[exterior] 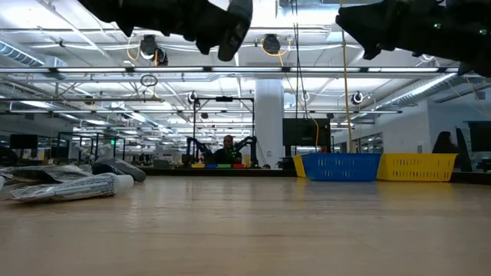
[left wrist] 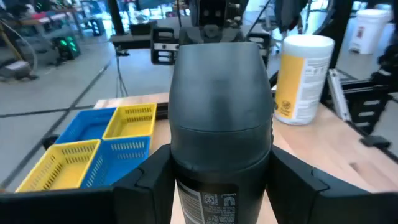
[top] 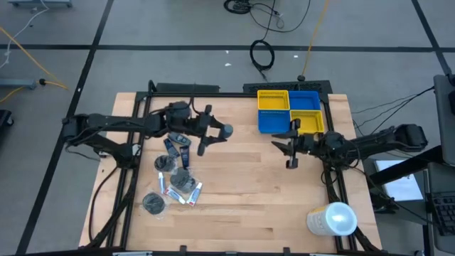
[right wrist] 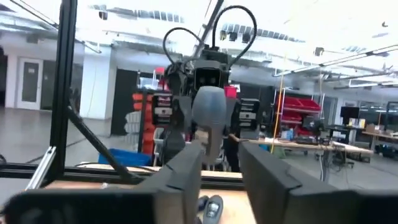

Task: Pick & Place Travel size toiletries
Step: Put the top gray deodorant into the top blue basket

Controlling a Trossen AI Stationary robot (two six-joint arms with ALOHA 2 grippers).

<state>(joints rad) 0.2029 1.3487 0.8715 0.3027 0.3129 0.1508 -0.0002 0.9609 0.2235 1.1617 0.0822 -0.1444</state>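
Above the worktop's (top: 242,199) middle, the left gripper (top: 213,135) holds a dark grey bottle (left wrist: 217,118) clamped between its fingers, lifted clear of the remaining toiletries (top: 178,181). Rigid, light and probably slick-sided, it seems best gripped across its body, as now. The right gripper (top: 290,148) moves with fingers opening, empty, near the bins (top: 291,112).

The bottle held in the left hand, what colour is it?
Dark grey; the bottle shows best in the left wrist view.
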